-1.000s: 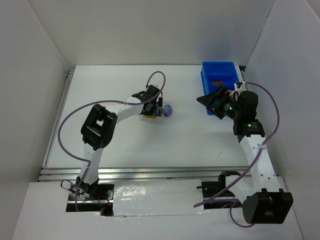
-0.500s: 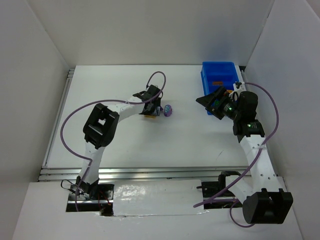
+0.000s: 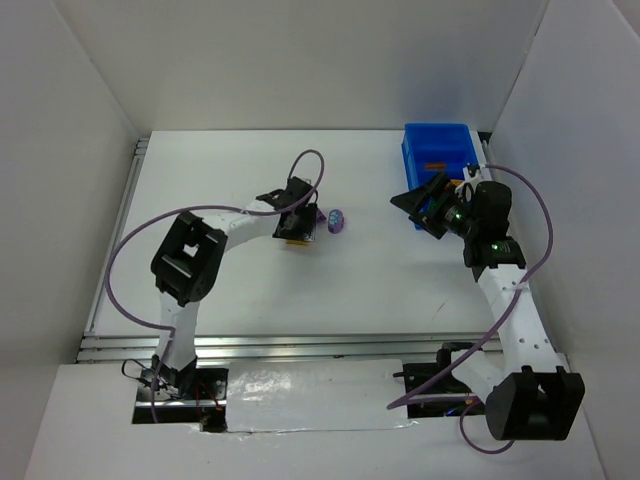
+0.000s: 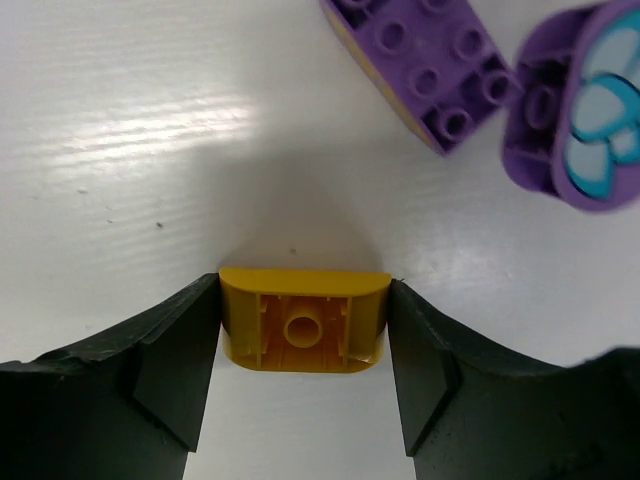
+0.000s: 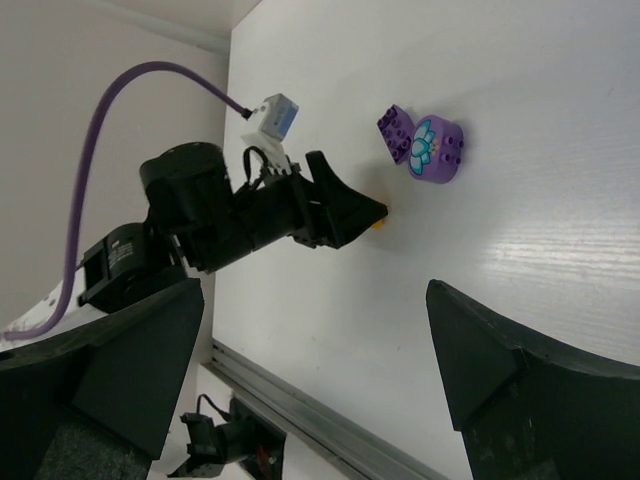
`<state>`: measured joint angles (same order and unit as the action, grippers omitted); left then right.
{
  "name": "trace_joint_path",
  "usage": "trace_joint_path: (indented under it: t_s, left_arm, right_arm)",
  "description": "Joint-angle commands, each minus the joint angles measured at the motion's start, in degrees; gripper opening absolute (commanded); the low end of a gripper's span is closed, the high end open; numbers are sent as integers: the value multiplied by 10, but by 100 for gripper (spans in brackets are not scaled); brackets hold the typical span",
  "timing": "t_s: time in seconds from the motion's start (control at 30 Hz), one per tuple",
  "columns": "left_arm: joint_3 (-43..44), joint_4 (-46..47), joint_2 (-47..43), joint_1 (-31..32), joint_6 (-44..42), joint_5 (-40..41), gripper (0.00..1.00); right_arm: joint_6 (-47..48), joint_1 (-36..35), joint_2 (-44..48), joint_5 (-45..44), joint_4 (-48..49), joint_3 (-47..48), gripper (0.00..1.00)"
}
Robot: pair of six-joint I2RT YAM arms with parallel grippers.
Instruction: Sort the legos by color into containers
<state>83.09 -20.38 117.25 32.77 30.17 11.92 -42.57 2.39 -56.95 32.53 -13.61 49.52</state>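
My left gripper (image 4: 304, 330) is shut on a yellow brick (image 4: 303, 320), underside toward the camera, at the white table. In the top view this gripper (image 3: 297, 238) is left of centre, the brick mostly hidden under it. Two purple bricks lie just beyond: a studded one (image 4: 423, 62) and a round one with a blue flower print (image 4: 578, 110), seen together in the top view (image 3: 337, 220) and the right wrist view (image 5: 424, 144). My right gripper (image 5: 320, 370) is open and empty, held in the air in front of the blue tray (image 3: 437, 160); in the top view it is (image 3: 428, 203).
The blue tray stands at the back right against the white wall, with an orange brick (image 3: 436, 166) in one compartment. A metal rail (image 3: 260, 345) runs along the table's near edge. White walls enclose the table on three sides.
My left gripper has shifted slightly left and toward the near side, and the left arm's elbow has moved left. The right arm has barely moved. The purple bricks stay put.
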Motion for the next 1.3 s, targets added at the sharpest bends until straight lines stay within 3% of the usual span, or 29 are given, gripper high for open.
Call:
trace_joint_path:
  t_s: [0.0,0.27,0.47,0.67,0.93,1.27]
  left_arm:
    - [-33,53,-76,-2,-17,-80,0]
    - [-190,247,-251,14,-191,-236,0]
    - [-246,274,-310,25,-296,-342,0]
    - [-306,316,-390,57,-347,-382,0]
    - [-341,325,-460,99,-389,-388,0]
    - [-326,303,-466,106,-402,-407,0]
  right_arm:
    - [2,-5,-9,18,23,-1,100]
    - [9,-21,-36,67,28,10,100]
    - [44,-155,-62,5,-34,51,98]
    - [15,-184,-43,-27,-27,24,88]
    - [6,-276,-59,-78,-47,17,79]
    - [-7,-373,-68,-62,-33,19,75]
